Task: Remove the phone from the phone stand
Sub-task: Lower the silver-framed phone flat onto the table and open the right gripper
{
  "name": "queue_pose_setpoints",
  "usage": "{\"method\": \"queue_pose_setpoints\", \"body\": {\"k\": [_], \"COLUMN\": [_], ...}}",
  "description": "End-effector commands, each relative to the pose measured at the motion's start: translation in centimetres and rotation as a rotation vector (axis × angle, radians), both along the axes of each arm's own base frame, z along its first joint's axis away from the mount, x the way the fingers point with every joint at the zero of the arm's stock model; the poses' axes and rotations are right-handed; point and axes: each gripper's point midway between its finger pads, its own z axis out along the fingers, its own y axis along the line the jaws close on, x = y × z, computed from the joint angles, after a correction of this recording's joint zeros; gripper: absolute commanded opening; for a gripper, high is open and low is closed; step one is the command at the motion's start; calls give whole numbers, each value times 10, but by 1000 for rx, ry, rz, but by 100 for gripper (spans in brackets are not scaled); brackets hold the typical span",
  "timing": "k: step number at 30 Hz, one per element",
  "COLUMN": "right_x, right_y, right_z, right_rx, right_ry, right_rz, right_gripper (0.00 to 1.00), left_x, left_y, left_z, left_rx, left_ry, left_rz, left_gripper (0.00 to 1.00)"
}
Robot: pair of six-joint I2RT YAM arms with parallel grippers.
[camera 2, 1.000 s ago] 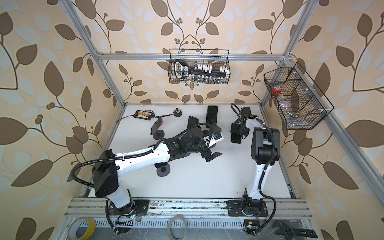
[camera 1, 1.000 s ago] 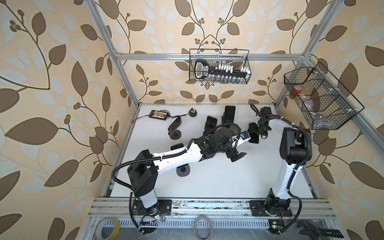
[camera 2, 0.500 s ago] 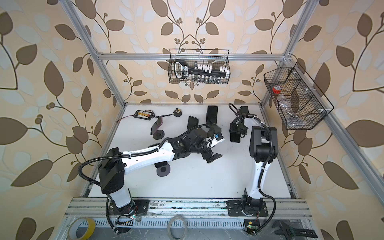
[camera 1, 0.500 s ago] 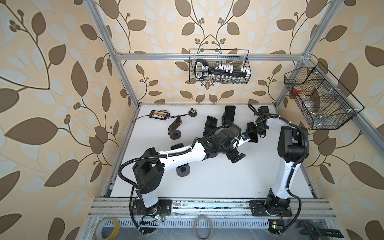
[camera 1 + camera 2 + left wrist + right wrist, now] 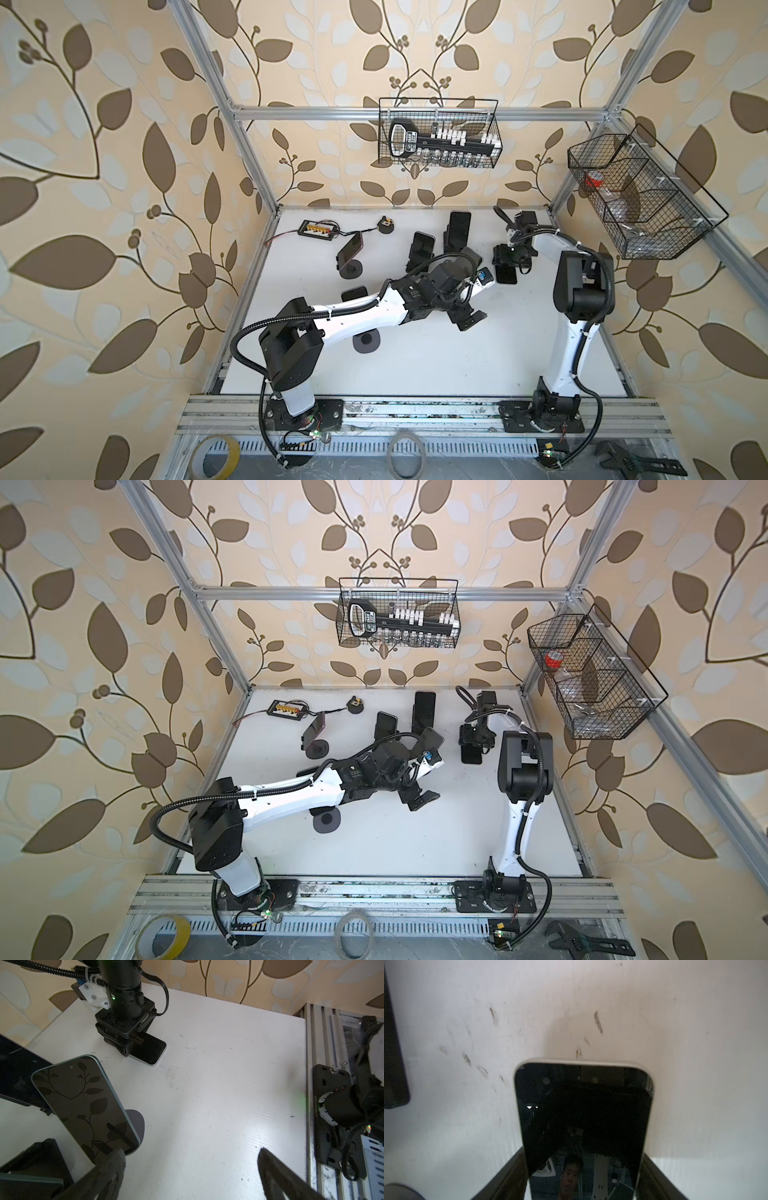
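Observation:
My right gripper (image 5: 582,1169) is shut on the sides of a black-screened phone (image 5: 581,1109) with a pale rim. In both top views this phone (image 5: 506,275) lies flat at the table's back right, under the right gripper (image 5: 507,258), off any phone stand. The left wrist view shows it (image 5: 152,1051) resting on the white table. My left gripper (image 5: 191,1159) is open and empty above the middle of the table (image 5: 466,319). Beside its one finger (image 5: 113,1164) a blue-rimmed phone (image 5: 83,1103) leans on a phone stand with a round base (image 5: 138,1122).
Other phones stand on stands at the back: one on a round base (image 5: 351,251), two further right (image 5: 422,248) (image 5: 458,226). A phone on a round stand base (image 5: 366,343) sits under the left arm. A small connector board (image 5: 318,229) lies back left. Wire baskets (image 5: 438,137) (image 5: 636,199) hang on the walls.
The left arm has shifted a little, its gripper drifting slightly toward the front, still open. The right gripper and its phone have hardly moved.

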Motion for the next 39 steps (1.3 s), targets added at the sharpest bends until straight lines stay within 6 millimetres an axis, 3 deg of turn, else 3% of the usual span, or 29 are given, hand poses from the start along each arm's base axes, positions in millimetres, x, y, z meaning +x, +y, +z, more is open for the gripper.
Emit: {"method": "queue_pose_setpoints", "body": {"k": [1,19,24,27,39], "right_x": [5,15,16,17,17], "right_y": [-3,-6,-6,-2,-3], "right_z": [-4,-8,-8,-4,8], "right_rx": [-17,-26,-25,-1,-9], "right_ry": [13,16,23,11,-10], "right_rz": [14,9,10,6,-6], "right_gripper": [49,61,76,80,82], "left_x": [-4,-3,-3,-2,-4], "left_y": [2,4,4,5,5], "left_z": [34,33,30,31,33], "left_rx": [-80,-67,-60,-60,-67], "left_ry": [-41,-54,-53,-58,-51], "left_rz": [-7,-5,-6,-5,-6], "left_gripper": [99,99,99,99,99]}}
